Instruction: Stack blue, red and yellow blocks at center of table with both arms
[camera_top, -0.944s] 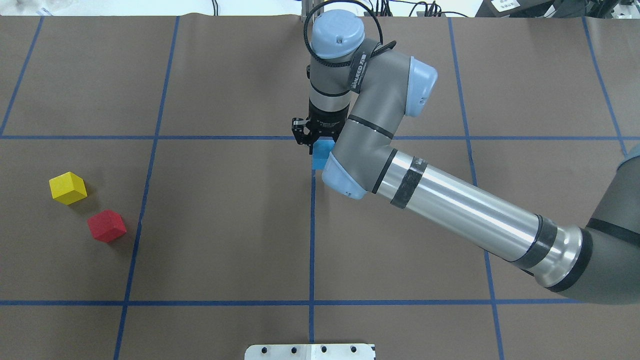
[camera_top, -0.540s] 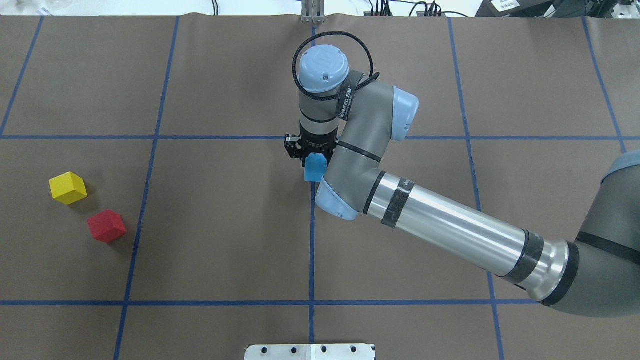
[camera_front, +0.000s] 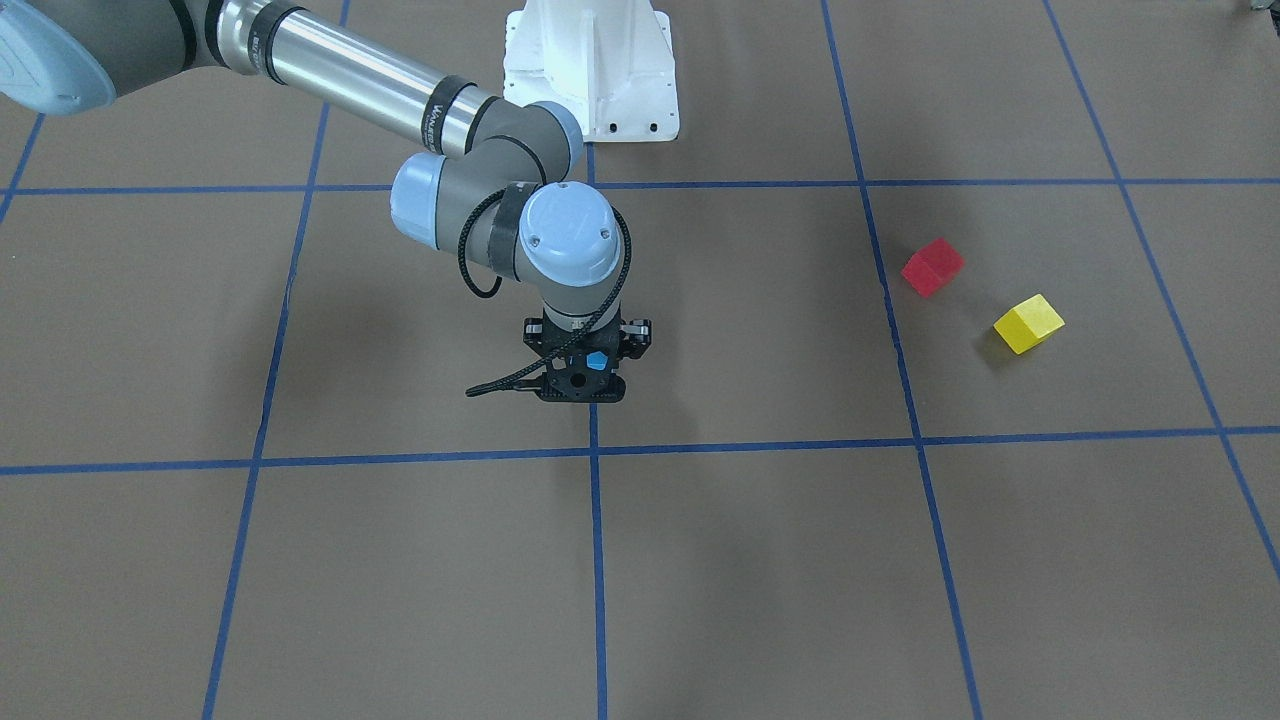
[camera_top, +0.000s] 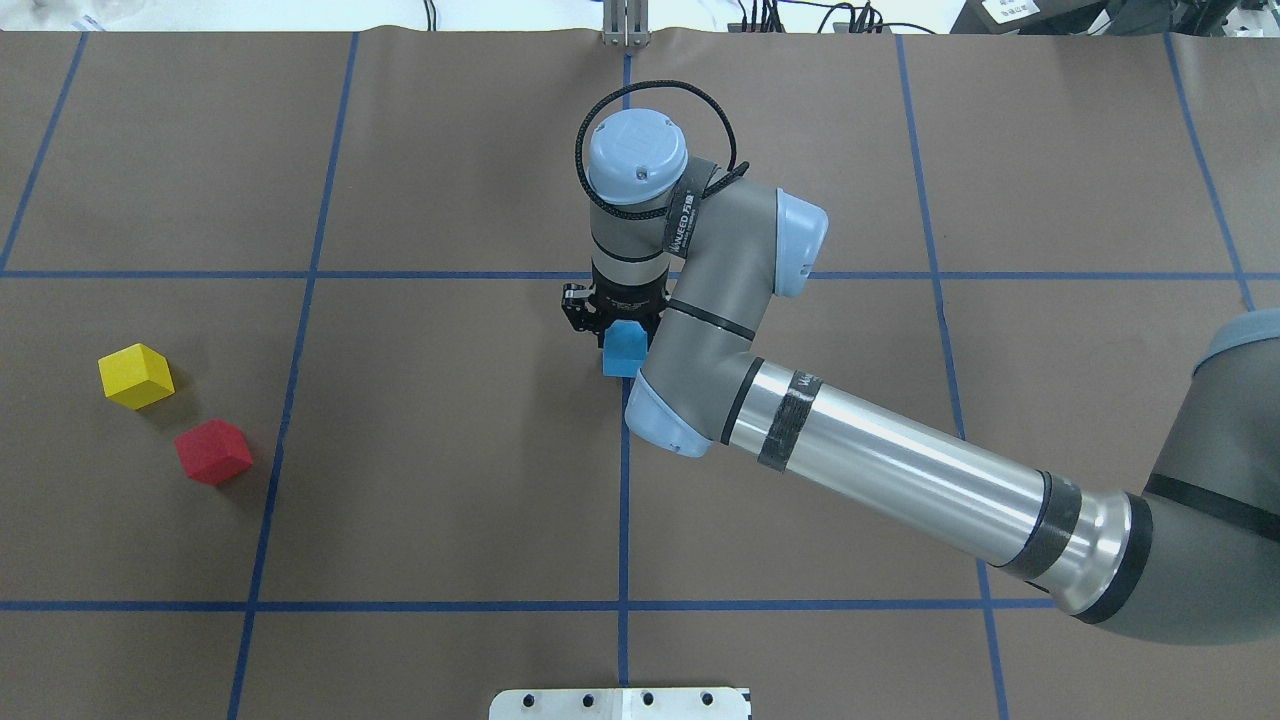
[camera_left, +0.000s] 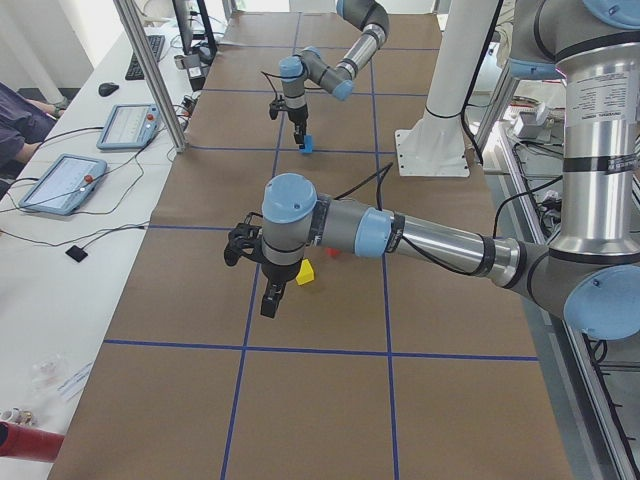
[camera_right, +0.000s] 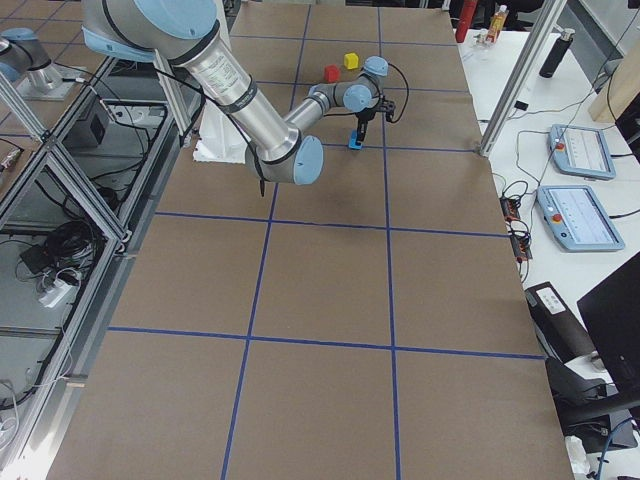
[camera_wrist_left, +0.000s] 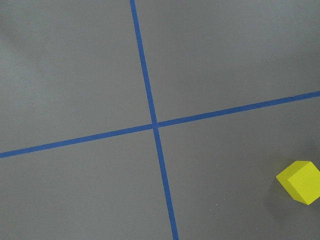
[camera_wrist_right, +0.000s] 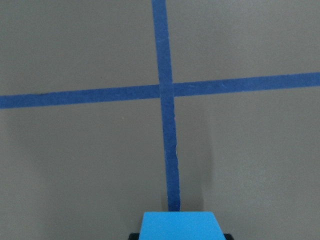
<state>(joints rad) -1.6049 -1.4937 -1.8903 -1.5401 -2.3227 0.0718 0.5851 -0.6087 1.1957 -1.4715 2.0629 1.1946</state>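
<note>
My right gripper (camera_top: 610, 322) is shut on the blue block (camera_top: 624, 350) and holds it low over the table's middle, by the blue centre line. The right wrist view shows the blue block (camera_wrist_right: 180, 226) at its bottom edge, just short of a tape crossing (camera_wrist_right: 165, 91). Whether it touches the table I cannot tell. The yellow block (camera_top: 136, 376) and red block (camera_top: 213, 452) lie close together at the table's left. My left gripper (camera_left: 268, 300) shows only in the exterior left view, hovering beside the yellow block (camera_left: 305, 272); I cannot tell if it is open. The left wrist view shows the yellow block (camera_wrist_left: 300, 181).
A blue tape grid marks the brown table cover. The white robot base plate (camera_top: 620, 703) sits at the near edge. Aluminium frame posts (camera_left: 150, 70) and operator tablets (camera_left: 60, 182) stand along the far side.
My right gripper has moved left and toward the robot's side with the blue block in it, and seems lower. The yellow and red blocks have not moved.
</note>
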